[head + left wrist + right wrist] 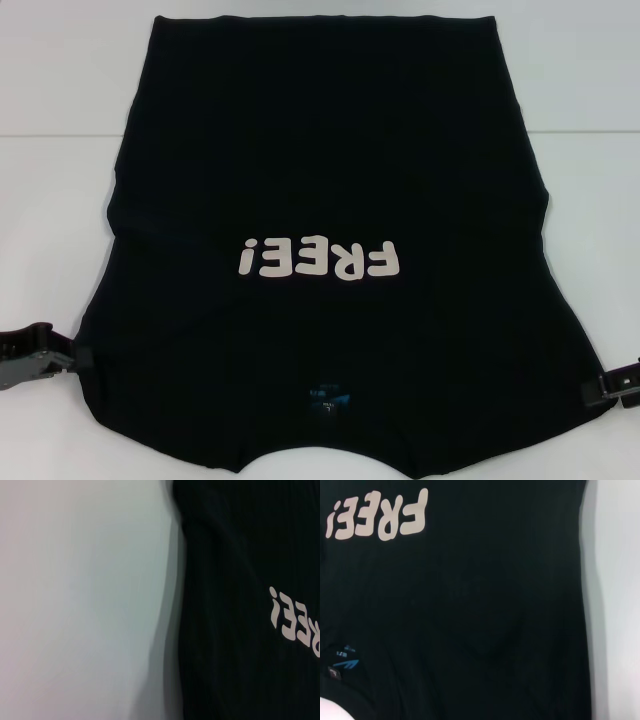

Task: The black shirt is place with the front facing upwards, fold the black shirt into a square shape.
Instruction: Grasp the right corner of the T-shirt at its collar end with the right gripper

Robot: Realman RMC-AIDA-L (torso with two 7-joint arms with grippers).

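With my left gripper clamped and right gripper, closed or not I can't tell, at the sleeve edges of the black shirt stretched between them (print up, on the white table), I should make sure the right one is closed, then lift both evenly.

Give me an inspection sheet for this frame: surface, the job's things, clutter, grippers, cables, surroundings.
Surface: plain white table, bare around the cloth.
Job's things: black shirt spread flat, front up, white "FREE!" lettering upside down in the head view, collar and blue neck label at the near edge; no fold made yet.
Clutter: nothing seen.
Grippers: left gripper at the shirt's left sleeve edge, right gripper at the right sleeve edge; both low at the cloth, the left one closed on it, whether the right one's jaws are closed cannot be told.
Cables: nothing seen.
Surroundings: nothing seen beyond the table.
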